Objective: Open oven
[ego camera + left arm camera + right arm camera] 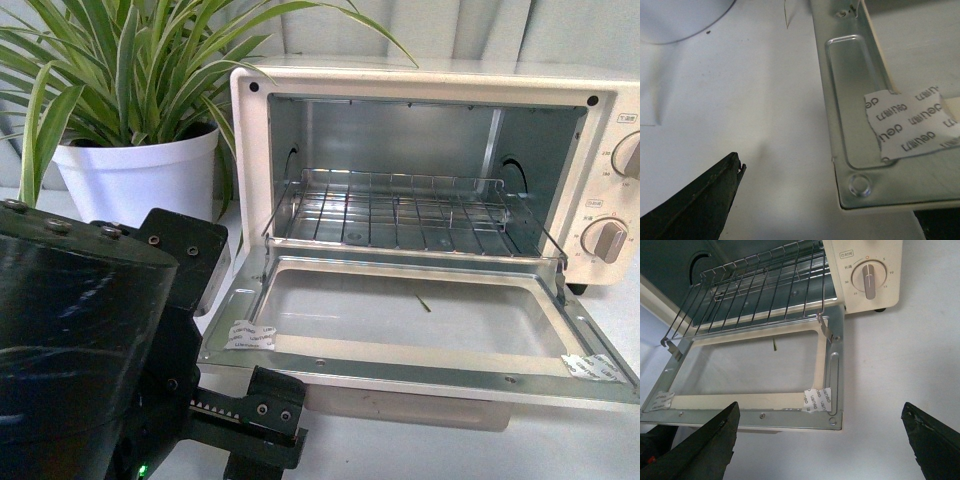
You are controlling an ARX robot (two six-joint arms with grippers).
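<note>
The cream-white oven [250, 150] stands with its glass door [400, 372] swung down flat, baring the wire rack [400, 215] and the cavity. The bar handle shows below the door's front edge. My left gripper [262, 425] sits low by the door's front left corner. In the left wrist view the left gripper [830, 200] is open, and that taped metal corner [860, 185] lies between its fingers [705, 200] untouched. My right gripper [820, 440] is open wide, just in front of the door's right front corner [832, 420], holding nothing.
A white pot [135, 175] with a long-leaved green plant stands left of the oven. Two round knobs [606, 240] are on the oven's right panel. Pieces of white tape [250, 335] are stuck on the door's front corners. The table is white.
</note>
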